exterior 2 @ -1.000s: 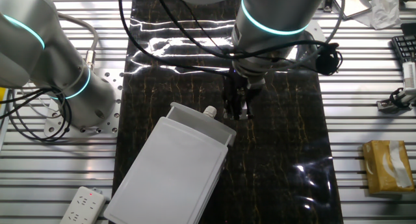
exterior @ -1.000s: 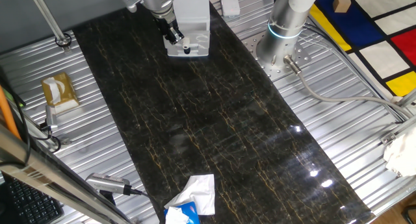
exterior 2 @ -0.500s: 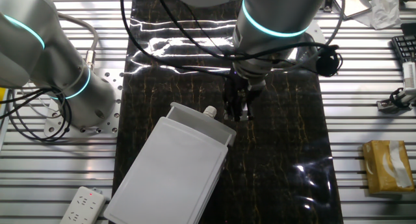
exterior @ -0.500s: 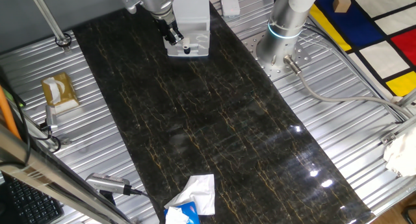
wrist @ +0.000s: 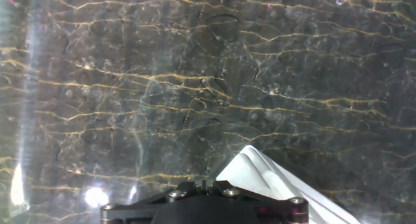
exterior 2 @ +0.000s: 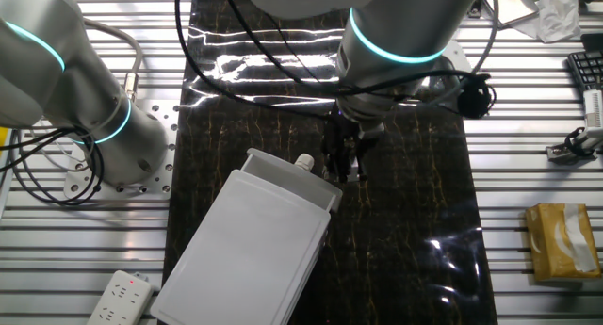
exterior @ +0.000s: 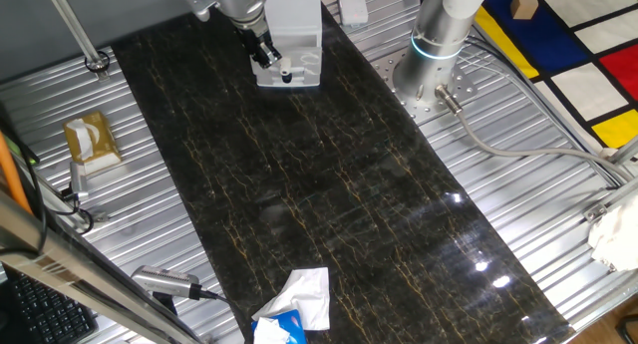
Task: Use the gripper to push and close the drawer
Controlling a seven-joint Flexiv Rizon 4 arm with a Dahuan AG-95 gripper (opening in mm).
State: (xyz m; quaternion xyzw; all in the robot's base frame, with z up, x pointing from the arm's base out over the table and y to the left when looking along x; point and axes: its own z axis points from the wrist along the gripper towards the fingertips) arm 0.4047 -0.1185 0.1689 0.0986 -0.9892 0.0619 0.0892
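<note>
Gripper: the gripper hung well above the dark marbled mat, just beside the drawer's front; fingers looked close together and held nothing, though the gap was too small to read with certainty.
Drawer location: the drawer sat at the far end of the mat in one fixed view, skewed to the mat's edges in the other.
Drawer state: front panel stood slightly proud of the white housing, so judged not yet fully shut.
Knob: small round knob on the front, near the fingers; contact could not be confirmed.
Hand view: a white corner of the drawer showed at the lower edge, beside the black finger mount.
Handling (judgement): thin plastic, light, stiff, smooth-bottomed; whole unit likely to slide or turn on the glossy mat.
Contact point (judgement): flat front panel next to the knob, pushed along the drawer's own axis, slowly.
</note>
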